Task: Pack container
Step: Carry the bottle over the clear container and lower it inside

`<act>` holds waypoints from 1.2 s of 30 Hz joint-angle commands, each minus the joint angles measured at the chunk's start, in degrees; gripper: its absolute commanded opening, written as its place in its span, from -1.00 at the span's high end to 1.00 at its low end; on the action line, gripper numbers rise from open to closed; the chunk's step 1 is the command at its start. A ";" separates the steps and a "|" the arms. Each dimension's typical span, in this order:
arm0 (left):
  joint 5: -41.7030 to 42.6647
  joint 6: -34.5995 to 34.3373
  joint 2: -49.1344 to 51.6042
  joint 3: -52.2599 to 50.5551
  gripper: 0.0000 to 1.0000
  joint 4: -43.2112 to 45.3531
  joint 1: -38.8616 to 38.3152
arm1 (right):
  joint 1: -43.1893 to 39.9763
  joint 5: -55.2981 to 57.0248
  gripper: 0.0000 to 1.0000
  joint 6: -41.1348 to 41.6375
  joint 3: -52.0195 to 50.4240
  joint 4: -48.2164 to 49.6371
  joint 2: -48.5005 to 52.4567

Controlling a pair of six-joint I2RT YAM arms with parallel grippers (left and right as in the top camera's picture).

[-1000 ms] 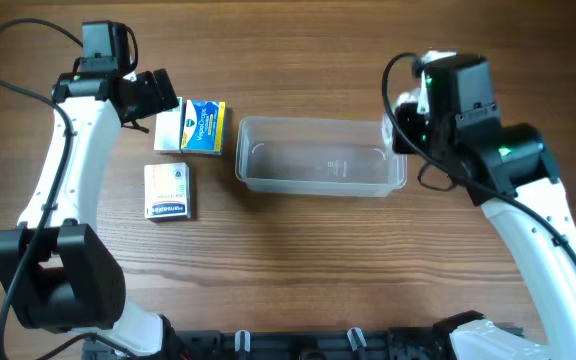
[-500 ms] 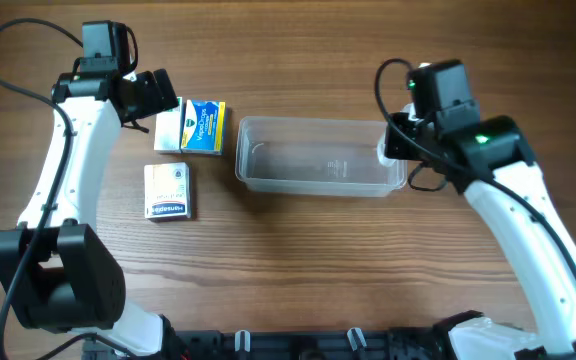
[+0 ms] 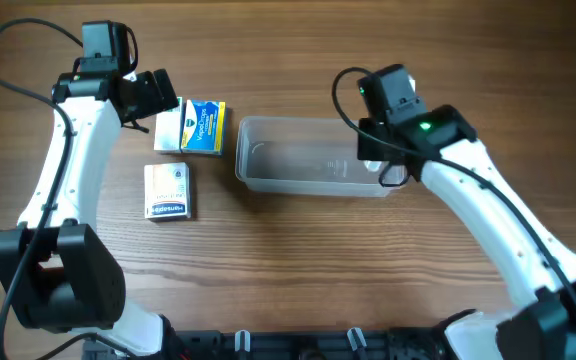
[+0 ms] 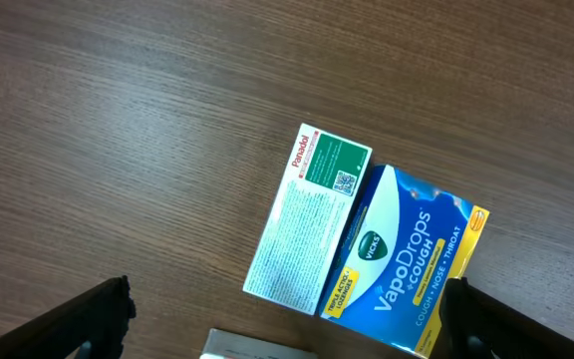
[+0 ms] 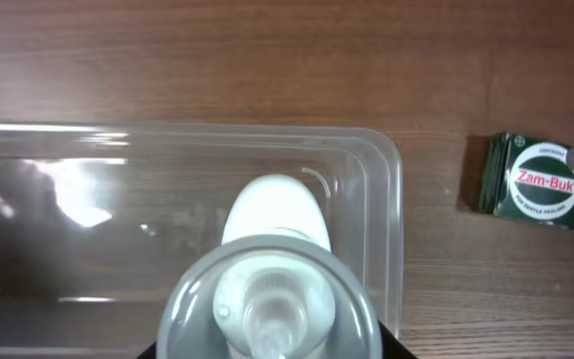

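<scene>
Found the container (image 3: 318, 168) lying lengthwise at mid-bench (image 3: 288, 270), open side up, with nothing seen resting loose on its floor. Judged the packing barely begun: no item yet let go inside.

Spotted the right gripper (image 3: 376, 160) poised over the container's right end, carrying a small clear bottle (image 5: 272, 289), white at the end pointing down into the tub. Could not make out the right fingers themselves in the wrist view. Took them as closed on the bottle, going by its place dead centre at the bottom of that view. Could not settle the bottle's height: touching the tub's floor or hanging just above.

Noted the left gripper (image 3: 160, 98) at the far left, with fingers (image 4: 98, 319) spread wide and gripping nothing. Saw it hovering above two boxes lying side by side and touching: a white-and-green Panadol box (image 4: 307, 219) and a blue-and-yellow VapoDrops box (image 4: 402, 254). Counted a third box (image 3: 168, 190) nearer on the left, apart from that pair. Made out a green Zam-Buk pack (image 5: 534, 181) on the bench right of the tub, near but not touching.

Reckoned four things left outside the tub, plus the bottle to release. Judged the bottle's release the step in hand, and the boxes and the green pack the bulk of the remaining work.
</scene>
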 commanded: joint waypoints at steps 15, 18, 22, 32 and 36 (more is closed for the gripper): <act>-0.76 -0.52 0.04 1.18 -1.00 -0.04 0.13 | 0.02 6.03 0.48 1.64 -1.75 4.17 2.84; -0.74 -0.52 0.07 1.18 -1.00 -0.04 0.13 | 0.02 5.75 0.47 1.66 -5.99 7.54 2.84; -0.74 -0.52 0.04 1.18 -1.00 -0.04 0.13 | 0.02 4.90 0.48 1.49 -7.74 9.22 2.80; -0.74 -0.52 0.04 1.18 -1.00 -0.04 0.13 | 0.00 5.14 0.47 0.42 -12.90 14.91 2.80; -0.74 -0.52 0.04 1.18 -0.99 -0.04 0.13 | 0.00 5.20 0.46 -0.07 -14.34 16.44 2.80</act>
